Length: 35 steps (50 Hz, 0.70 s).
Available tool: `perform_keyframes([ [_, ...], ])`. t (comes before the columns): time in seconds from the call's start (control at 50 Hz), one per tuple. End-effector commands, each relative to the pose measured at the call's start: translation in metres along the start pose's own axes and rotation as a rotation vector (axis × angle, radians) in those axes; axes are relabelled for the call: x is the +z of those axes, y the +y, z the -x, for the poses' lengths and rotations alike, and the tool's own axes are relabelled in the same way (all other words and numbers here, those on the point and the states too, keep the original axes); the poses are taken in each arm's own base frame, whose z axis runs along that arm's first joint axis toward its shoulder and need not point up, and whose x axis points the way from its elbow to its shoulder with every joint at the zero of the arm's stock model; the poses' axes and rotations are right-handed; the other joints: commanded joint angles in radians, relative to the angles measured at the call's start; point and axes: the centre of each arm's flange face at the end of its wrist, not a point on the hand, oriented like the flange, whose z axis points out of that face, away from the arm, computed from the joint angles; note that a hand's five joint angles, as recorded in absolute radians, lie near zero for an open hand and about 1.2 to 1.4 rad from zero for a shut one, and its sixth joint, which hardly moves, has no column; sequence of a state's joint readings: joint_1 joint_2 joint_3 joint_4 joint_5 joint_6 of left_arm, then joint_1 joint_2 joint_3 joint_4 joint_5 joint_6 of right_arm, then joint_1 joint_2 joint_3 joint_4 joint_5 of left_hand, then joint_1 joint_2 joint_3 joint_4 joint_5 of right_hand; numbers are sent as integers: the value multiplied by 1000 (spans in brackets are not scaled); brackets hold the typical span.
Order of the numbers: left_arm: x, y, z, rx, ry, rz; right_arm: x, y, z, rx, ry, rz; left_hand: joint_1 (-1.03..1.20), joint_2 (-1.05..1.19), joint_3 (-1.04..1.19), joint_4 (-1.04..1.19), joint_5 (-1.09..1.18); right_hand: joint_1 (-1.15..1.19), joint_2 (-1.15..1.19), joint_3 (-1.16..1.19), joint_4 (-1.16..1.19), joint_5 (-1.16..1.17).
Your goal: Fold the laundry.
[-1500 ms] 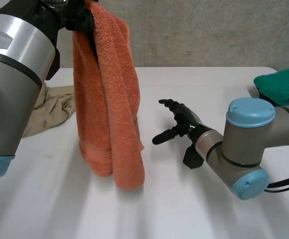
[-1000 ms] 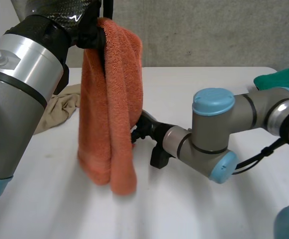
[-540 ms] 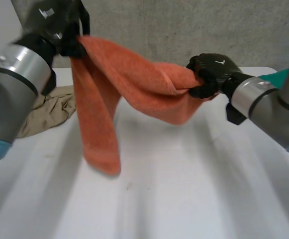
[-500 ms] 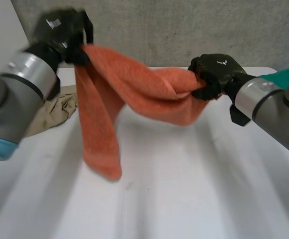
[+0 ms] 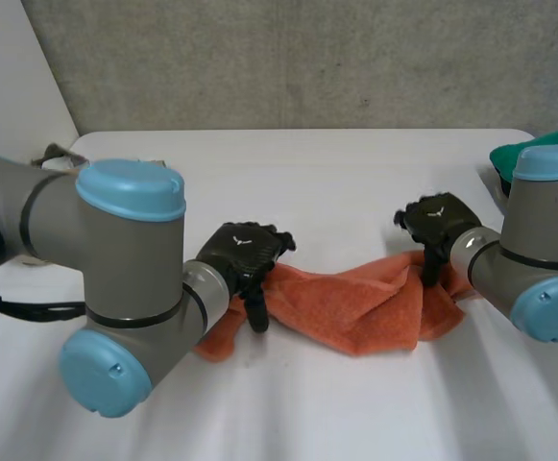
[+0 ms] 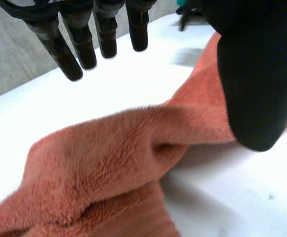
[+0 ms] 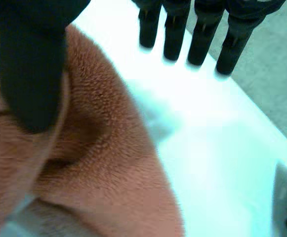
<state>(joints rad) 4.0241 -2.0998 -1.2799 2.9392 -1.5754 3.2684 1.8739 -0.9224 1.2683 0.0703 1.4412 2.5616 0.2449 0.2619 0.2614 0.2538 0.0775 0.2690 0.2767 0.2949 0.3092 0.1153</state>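
1. Left hand (image 6: 254,74): the left wrist view shows straight fingers spread from the thumb, gripping nothing. The orange towel (image 6: 103,163) lies beneath.
2. Right hand (image 7: 29,59): likewise relaxed over the towel's other end.
3. Head view: the towel lies bunched on the white table (image 5: 355,173), between both hands.
4. A green cloth (image 5: 547,158) sits at the table's right edge. The left arm (image 5: 115,250) hides most of a crumpled cloth (image 5: 56,154).

White table (image 5: 355,173) before me, orange towel (image 5: 355,303) lying rumpled in a long strip across its middle, green cloth (image 5: 505,158) at the edge on my right, a bit of beige cloth (image 5: 53,154) at the far corner on my left
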Motion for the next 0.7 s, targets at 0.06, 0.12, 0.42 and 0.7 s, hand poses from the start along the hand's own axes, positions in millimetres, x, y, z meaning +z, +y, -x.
perform_keyframes([
  [0.06,-43,-66,44,-23,-127,-164,-39,-50,-23,1,85,-146,-70,-87,-87,-79,-78,-94,-102,-120,-135,-115],
  [0.12,-52,-82,76,-18,-193,-216,-64,-66,-32,-1,100,-180,-70,-87,-87,-79,-78,-94,-102,-120,-135,-115],
  [0.42,11,-19,130,87,-35,34,-90,-25,2,79,-170,67,171,154,155,162,164,158,150,132,118,137],
  [0.7,53,28,90,248,63,144,-29,13,36,79,-230,-15,498,481,482,489,491,483,475,457,442,462],
])
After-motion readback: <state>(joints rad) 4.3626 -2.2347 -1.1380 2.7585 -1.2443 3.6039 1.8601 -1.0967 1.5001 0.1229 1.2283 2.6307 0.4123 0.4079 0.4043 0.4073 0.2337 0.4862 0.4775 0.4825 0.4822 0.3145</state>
